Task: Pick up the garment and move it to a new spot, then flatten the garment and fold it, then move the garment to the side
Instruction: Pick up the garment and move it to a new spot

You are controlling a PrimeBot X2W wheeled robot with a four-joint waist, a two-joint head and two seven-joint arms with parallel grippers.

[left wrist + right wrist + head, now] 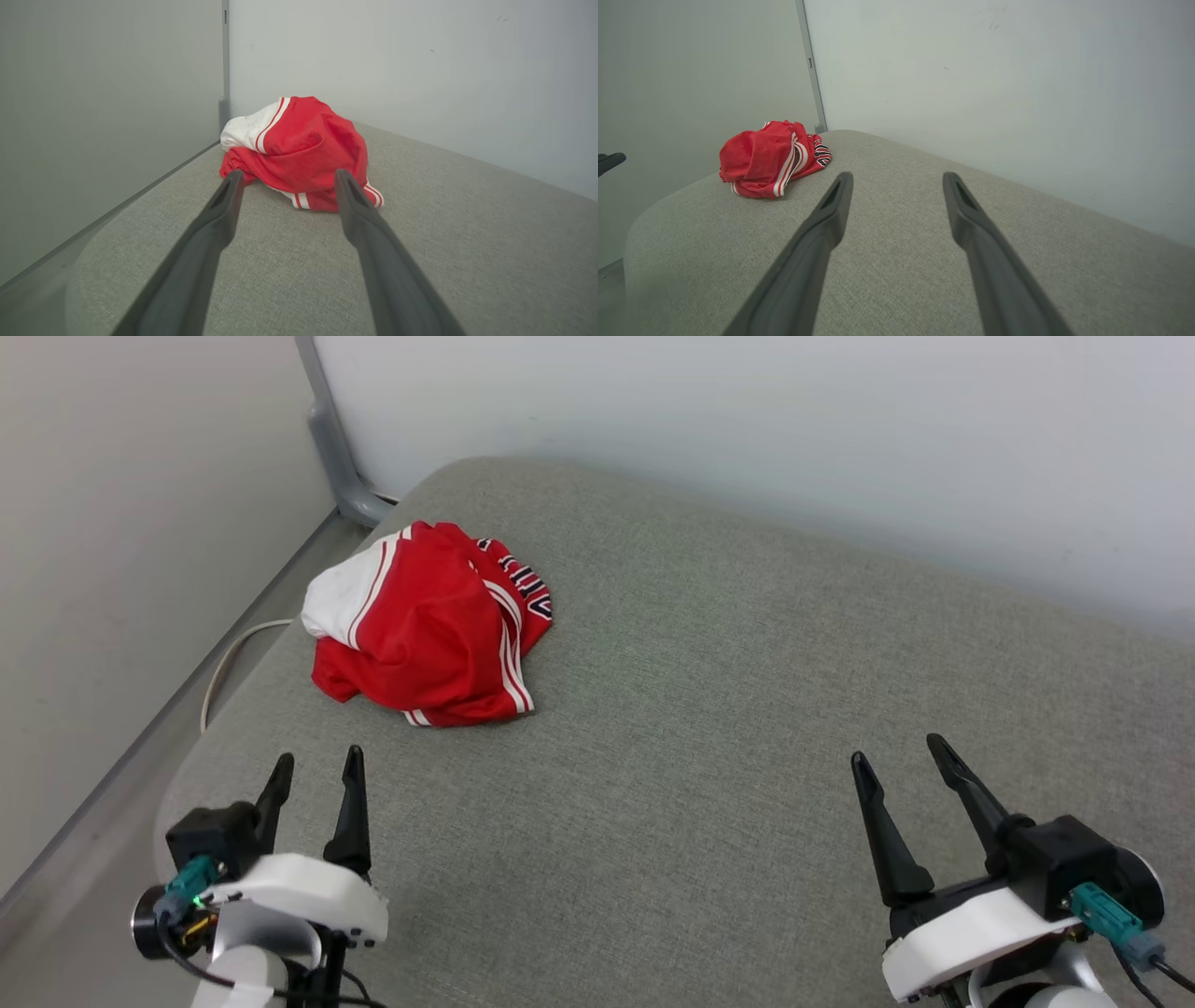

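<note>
Left end effector and right end effector: both spread wide, empty. Garment lies crumpled ahead of the left one, well apart from the right.

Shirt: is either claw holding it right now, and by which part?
Nothing is held. The left claw and right claw are both open and empty; the shirt lies crumpled on the cushion, beyond the left claw.

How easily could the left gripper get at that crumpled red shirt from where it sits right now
Probably yes, quite easily. The left gripper is open and points toward the garment, which lies bunched ahead of it on the grey cushion. Only bare cushion lies between them.
</note>
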